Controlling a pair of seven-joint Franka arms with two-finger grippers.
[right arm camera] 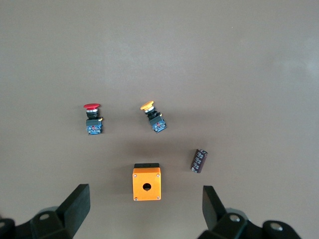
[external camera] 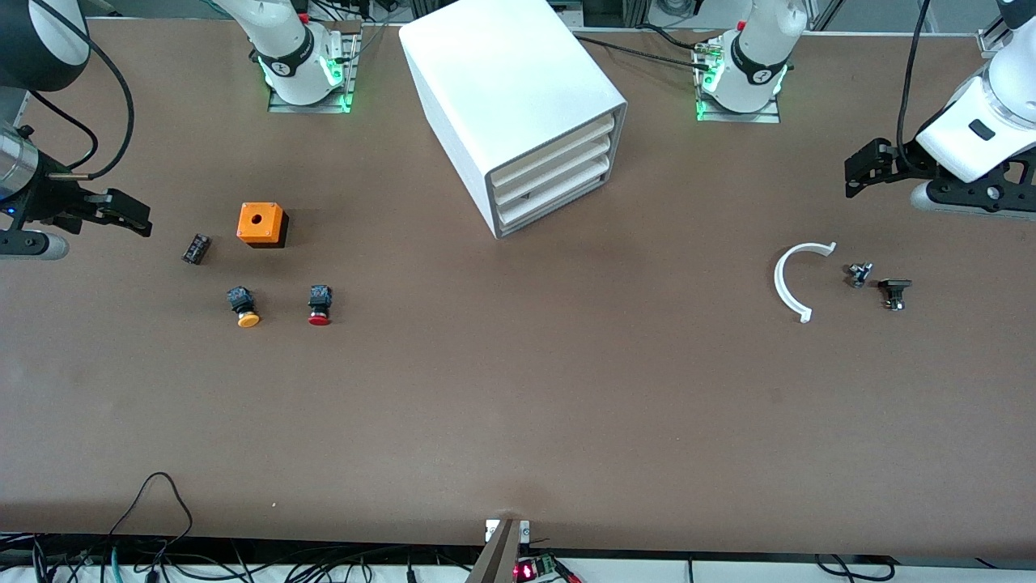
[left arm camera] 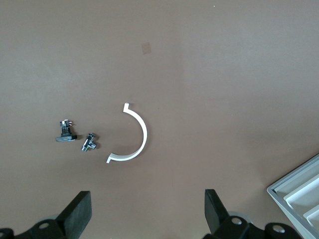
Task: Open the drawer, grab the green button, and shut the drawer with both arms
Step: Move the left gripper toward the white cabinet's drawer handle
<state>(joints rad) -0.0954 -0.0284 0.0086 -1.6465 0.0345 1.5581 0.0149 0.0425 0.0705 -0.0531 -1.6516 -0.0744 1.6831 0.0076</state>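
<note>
The drawer (external camera: 558, 202), lowest of three cream fronts in the white cabinet (external camera: 502, 89), sits flush and closed, the cabinet standing on the brown bench (external camera: 518, 421) between the two arm bases, its front angled toward the left arm's end. A corner of that cabinet also shows at the edge of the left wrist view. No green-capped button shows in any view.

The left end effector (left arm camera: 147, 214) hangs with its fingers spread wide and empty above the left arm's end of the bench, over bare surface near a white C-shaped clip (external camera: 795, 279). Just beside the clip, toward the bench's end, lie a small metal fitting (external camera: 859, 274) and a small black part (external camera: 893, 291), close together but apart.

The right end effector (right arm camera: 147, 211) likewise hangs with fingers parted and nothing between them, above the right arm's end of the bench. Below it sits an orange box (external camera: 261, 223) with a round hole in its top, and just beside that a small dark cylinder (external camera: 196, 248) lying on its side. Nearer the front camera lie two push buttons on their sides, well clear of each other: a yellow-capped button (external camera: 243, 306) and a red-capped button (external camera: 320, 304).
</note>
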